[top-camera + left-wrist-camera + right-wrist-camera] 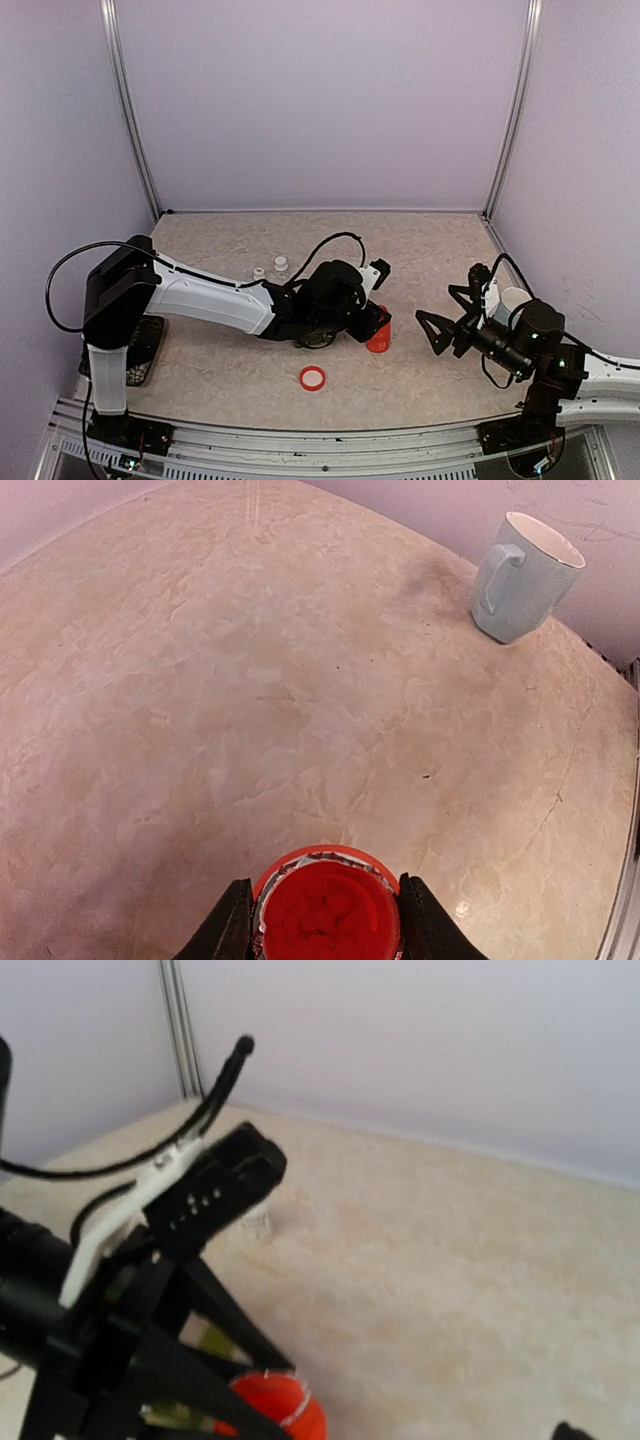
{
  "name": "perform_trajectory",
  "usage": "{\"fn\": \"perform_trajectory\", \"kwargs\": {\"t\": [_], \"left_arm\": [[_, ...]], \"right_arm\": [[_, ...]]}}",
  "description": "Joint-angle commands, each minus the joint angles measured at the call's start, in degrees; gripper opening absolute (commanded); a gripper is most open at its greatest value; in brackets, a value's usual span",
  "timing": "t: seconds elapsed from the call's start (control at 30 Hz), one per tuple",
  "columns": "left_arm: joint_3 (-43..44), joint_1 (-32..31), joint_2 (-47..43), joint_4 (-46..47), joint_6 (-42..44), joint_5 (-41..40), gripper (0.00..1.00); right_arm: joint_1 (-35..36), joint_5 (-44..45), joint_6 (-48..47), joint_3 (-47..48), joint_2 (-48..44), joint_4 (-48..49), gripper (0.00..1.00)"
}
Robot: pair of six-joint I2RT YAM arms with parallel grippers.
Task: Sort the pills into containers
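I see left gripper (324,884) holding red jar (325,922), one finger on each side. Jar top open, red and lumpy inside. Red ring (312,378) lies flat on table (420,250), near jar, not touching. Right gripper (440,314) spread wide, nothing in it, near blue mug (520,575). Containers: jar in left gripper, mug by right gripper. Dark thing (140,350) sits by left arm base, too small to name.

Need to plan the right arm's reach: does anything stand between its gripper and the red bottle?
Nothing visible does. The right gripper stands open, facing the red bottle clamped in the left gripper, with only bare table between them. The red cap lies nearer the front edge, off that line.
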Motion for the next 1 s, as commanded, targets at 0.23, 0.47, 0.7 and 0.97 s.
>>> {"fn": "perform_trajectory", "kwargs": {"t": [0.23,0.47,0.7,0.97], "left_arm": [[3.6,-2.3,1.8,-0.9,1.6,-6.3,0.61],[2.2,-2.7,-5.2,-0.4,1.2,-5.0,0.99],[-10.9,-2.8,-24.2,-3.4,-4.8,-9.2,0.99],[-36.4,-2.9,-47.5,-5.6,-17.2,-20.8,0.99]], "right_arm": [[0.4,0.2,1.7,5.1,6.9,-6.4,1.0],[0.5,-1.6,-0.5,8.2,6.0,-9.4,1.0],[1.2,-13.9,-3.4,13.4,14.4,-10.7,1.0],[8.5,-19.0,-4.2,25.8,38.1,-12.3,0.93]]}}
